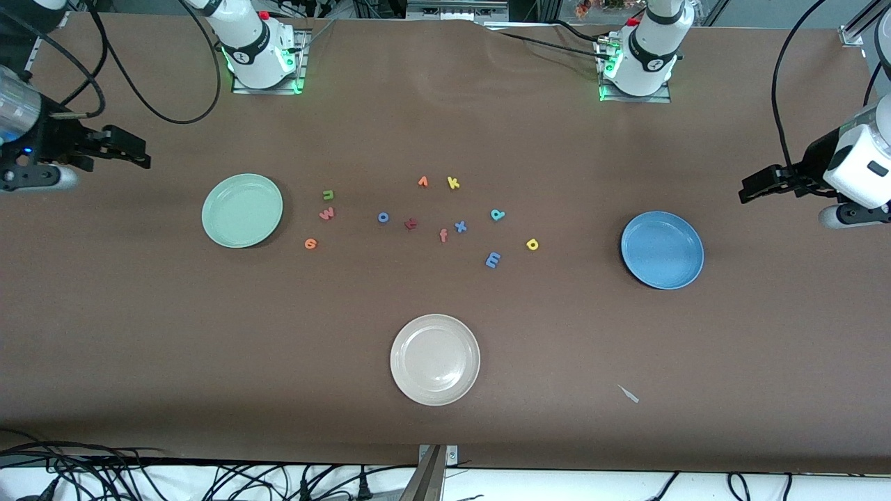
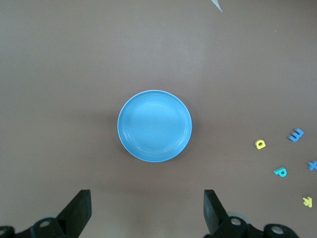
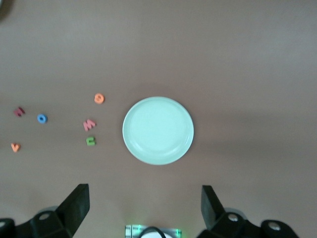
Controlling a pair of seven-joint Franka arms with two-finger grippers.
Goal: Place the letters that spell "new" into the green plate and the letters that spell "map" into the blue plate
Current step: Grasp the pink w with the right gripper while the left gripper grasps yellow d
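Cream plate (image 1: 435, 360) sits nearest you; letters lie loose on the counter (image 1: 209, 348). Left gripper (image 1: 755, 186) and right gripper (image 1: 132, 149) are moving, both spread, holding nothing.

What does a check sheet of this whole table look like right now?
Surface: brown table, one small pale scrap.
Job's things: green plate and blue plate hold nothing; n, w, e beside the green plate; m, a, p toward the blue plate.
Clutter: white plate; spare letters mid-table.
Tools: left tool open over table by the blue plate; right tool open by the green plate.
Cables: black cables near the bases.
Surroundings: more cables below the table edge.
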